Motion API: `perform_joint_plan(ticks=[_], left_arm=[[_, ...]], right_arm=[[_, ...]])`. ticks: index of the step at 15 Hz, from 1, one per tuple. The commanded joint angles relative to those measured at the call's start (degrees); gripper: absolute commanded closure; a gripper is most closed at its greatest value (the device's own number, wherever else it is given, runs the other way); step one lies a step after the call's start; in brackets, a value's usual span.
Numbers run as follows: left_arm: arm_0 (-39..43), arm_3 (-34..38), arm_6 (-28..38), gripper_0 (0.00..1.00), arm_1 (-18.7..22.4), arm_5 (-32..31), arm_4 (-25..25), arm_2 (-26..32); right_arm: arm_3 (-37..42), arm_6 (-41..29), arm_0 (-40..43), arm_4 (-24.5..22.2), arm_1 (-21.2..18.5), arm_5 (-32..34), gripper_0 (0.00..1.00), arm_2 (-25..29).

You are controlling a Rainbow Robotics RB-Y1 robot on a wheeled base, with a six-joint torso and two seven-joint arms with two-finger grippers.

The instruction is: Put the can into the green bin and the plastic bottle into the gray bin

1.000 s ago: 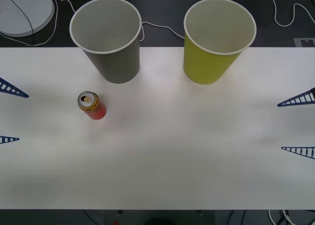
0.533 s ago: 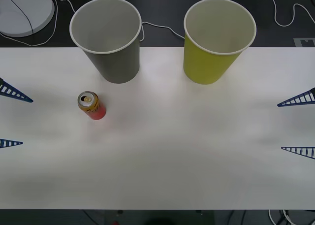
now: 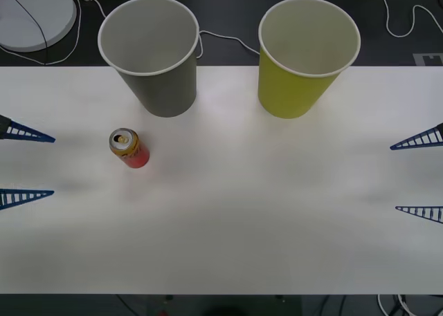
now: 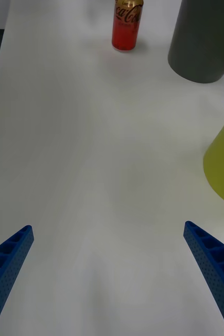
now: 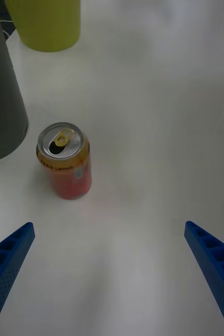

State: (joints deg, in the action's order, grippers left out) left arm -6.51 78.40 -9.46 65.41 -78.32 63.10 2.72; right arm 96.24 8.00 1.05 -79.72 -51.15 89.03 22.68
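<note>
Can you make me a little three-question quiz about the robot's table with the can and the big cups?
1. True or false: the can is standing upright on the table.
2. Which bin is nearer the can? A) the gray bin B) the green bin
3. Fill in: the left gripper has its fingers wide ____ and holds nothing.

Key: 1. True, its shiny top faces up. 2. A, the gray bin stands just behind the can. 3. Open. The right gripper is open too, waiting at the far right edge of the table.
</note>
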Motion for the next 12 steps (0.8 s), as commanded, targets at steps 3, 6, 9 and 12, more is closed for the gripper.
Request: perform_joint_plan(ticks=[3, 6, 9, 12], left_arm=[[0.0, -7.1, -9.3, 0.0, -4.1, 3.3, -4.7, -2.2], [-0.2, -12.3, -14.3, 0.0, -7.8, 3.4, -7.0, -2.2], [-1.8, -17.8, -19.2, 0.0, -11.3, 3.3, -7.8, -2.2], [-4.3, -24.3, -23.9, 0.0, -14.3, 1.4, -8.1, -2.2]], right_arm=[[0.0, 0.0, 0.0, 0.0, 0.0, 0.0, 0.0, 0.0], [0.0, 0.0, 0.0, 0.0, 0.0, 0.0, 0.0, 0.0], [0.0, 0.0, 0.0, 0.0, 0.0, 0.0, 0.0, 0.0], [0.0, 0.0, 0.0, 0.0, 0.0, 0.0, 0.0, 0.0]])
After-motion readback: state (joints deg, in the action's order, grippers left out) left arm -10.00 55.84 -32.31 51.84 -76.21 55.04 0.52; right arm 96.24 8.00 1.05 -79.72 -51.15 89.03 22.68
